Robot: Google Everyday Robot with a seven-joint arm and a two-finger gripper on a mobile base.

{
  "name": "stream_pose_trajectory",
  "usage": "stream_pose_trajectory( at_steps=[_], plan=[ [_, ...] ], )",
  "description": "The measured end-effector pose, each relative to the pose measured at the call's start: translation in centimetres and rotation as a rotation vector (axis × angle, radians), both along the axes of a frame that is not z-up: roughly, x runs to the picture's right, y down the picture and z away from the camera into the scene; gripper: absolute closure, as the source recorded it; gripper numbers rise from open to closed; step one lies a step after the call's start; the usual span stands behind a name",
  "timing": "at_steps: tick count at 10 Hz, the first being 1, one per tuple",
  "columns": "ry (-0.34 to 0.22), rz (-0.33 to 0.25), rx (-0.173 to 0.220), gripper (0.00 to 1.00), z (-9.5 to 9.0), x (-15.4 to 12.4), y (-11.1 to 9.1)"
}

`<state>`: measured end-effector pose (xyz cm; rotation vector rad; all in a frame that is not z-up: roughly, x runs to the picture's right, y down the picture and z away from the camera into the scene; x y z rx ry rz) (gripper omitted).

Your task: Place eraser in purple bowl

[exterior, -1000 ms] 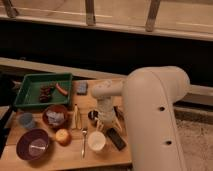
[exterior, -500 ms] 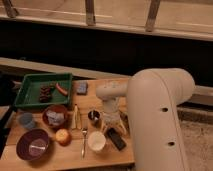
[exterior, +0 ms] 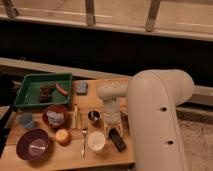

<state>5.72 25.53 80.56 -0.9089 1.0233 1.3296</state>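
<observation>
The eraser (exterior: 118,139) is a small flat black block lying on the wooden table, just right of the white cup (exterior: 96,141). The purple bowl (exterior: 33,144) stands at the table's front left with something pale inside. My gripper (exterior: 112,121) hangs down from the white arm (exterior: 155,115), directly behind and just above the eraser's far end. Whether it touches the eraser cannot be told.
A green tray (exterior: 42,90) with food sits at the back left, a blue-grey block (exterior: 82,88) beside it. A reddish-brown bowl (exterior: 55,116), a small blue cup (exterior: 26,120), a dark cup (exterior: 93,116), an orange item (exterior: 63,135) and utensils (exterior: 80,125) crowd the table's middle.
The arm's wrist has shifted right and slightly down, bringing the gripper from just right of the dark cup a little closer to the eraser. The eraser has shifted slightly to the right; the other objects on the table have not moved.
</observation>
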Motion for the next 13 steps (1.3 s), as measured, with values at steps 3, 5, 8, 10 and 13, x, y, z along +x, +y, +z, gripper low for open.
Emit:
stream_pose_trajectory(
  at_steps=[3,5,8,10,13],
  plan=[
    [0.006,0.009,0.015,1.0,-0.2,0.5,-0.4],
    [0.015,0.012,0.042,1.0,-0.4,0.8,-1.3],
    [0.045,0.002,0.124,1.0,-1.1,1.9,-4.9],
    [0.072,-0.004,0.222,1.0,-1.6,2.8,-9.1],
    [0.07,0.006,0.39,1.0,-2.6,1.9,-14.6]
  ],
)
